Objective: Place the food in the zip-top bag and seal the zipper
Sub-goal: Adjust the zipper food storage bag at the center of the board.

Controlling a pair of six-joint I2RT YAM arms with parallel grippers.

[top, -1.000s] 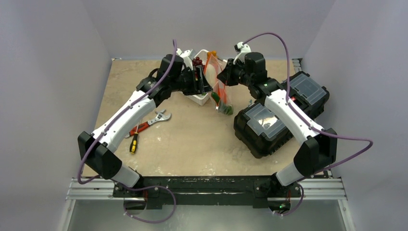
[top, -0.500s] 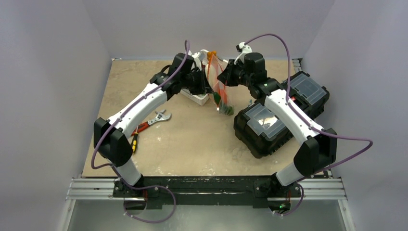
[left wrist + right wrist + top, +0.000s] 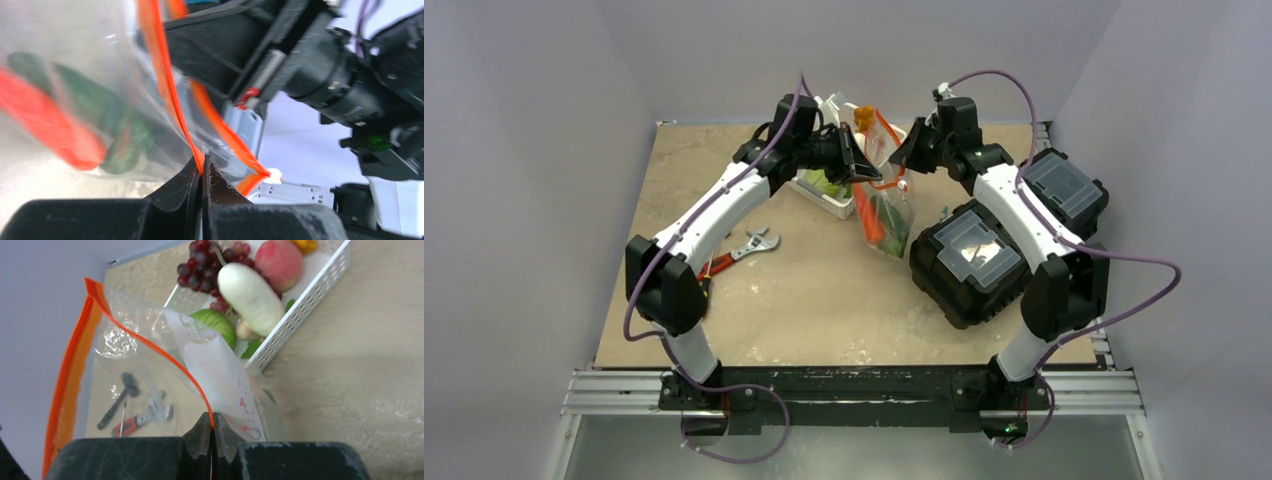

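The clear zip-top bag (image 3: 884, 200) hangs above the table between both grippers. An orange carrot (image 3: 50, 131) and a dark green cucumber (image 3: 102, 117) lie inside it. My left gripper (image 3: 201, 167) is shut on one side of the red-orange zipper (image 3: 160, 65), near its white tab (image 3: 272, 175). My right gripper (image 3: 211, 422) is shut on the zipper's other lip (image 3: 165, 356) beside the white label patch (image 3: 215, 365). The bag's mouth gapes between them. In the white basket (image 3: 300, 315) lie dark grapes (image 3: 205, 260), a white oval piece (image 3: 247, 290), a peach (image 3: 279, 260) and a cabbage (image 3: 217, 322).
Two black lidded cases (image 3: 969, 262) (image 3: 1064, 190) stand to the right, close under the right arm. A wrench (image 3: 754, 243), a hammer and a screwdriver lie on the left part of the table. The basket (image 3: 824, 195) sits just left of the bag.
The left gripper has come from the basket to the bag's mouth and shut on the zipper strip. The right arm has come down a little and the bag now hangs spread between both grippers.
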